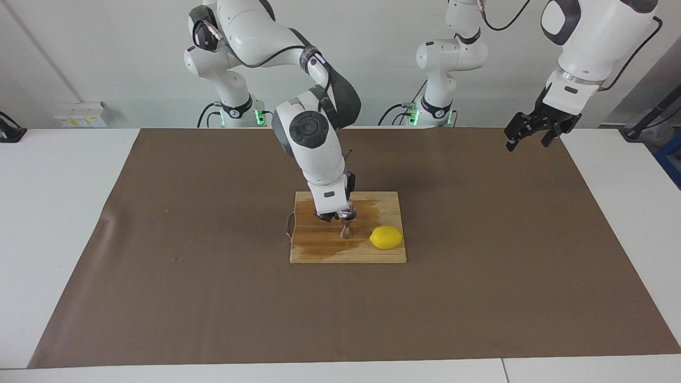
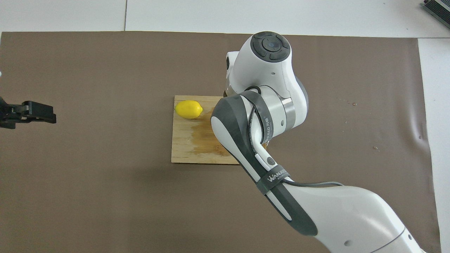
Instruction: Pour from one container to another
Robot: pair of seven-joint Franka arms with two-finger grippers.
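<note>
My right gripper [image 1: 340, 215] is low over the wooden cutting board [image 1: 314, 251] and is shut on the small clear glass cup [image 1: 349, 214]. It holds the cup tipped just above the silvery metal jigger [image 1: 346, 231], which stands upright on the board beside the lemon [image 1: 386, 237]. In the overhead view my right arm [image 2: 267, 80] hides the cup, the jigger and the gripper. My left gripper [image 1: 528, 139] waits open and empty, raised over the mat at the left arm's end of the table; it also shows in the overhead view [image 2: 31, 112].
The board [image 2: 186, 147] carries a dark wet patch [image 1: 372, 210] and lies in the middle of a brown mat [image 1: 159, 266]. The lemon [image 2: 188, 109] sits at the board's corner farthest from the robots. A thin cord [image 1: 290, 226] hangs by the board's edge.
</note>
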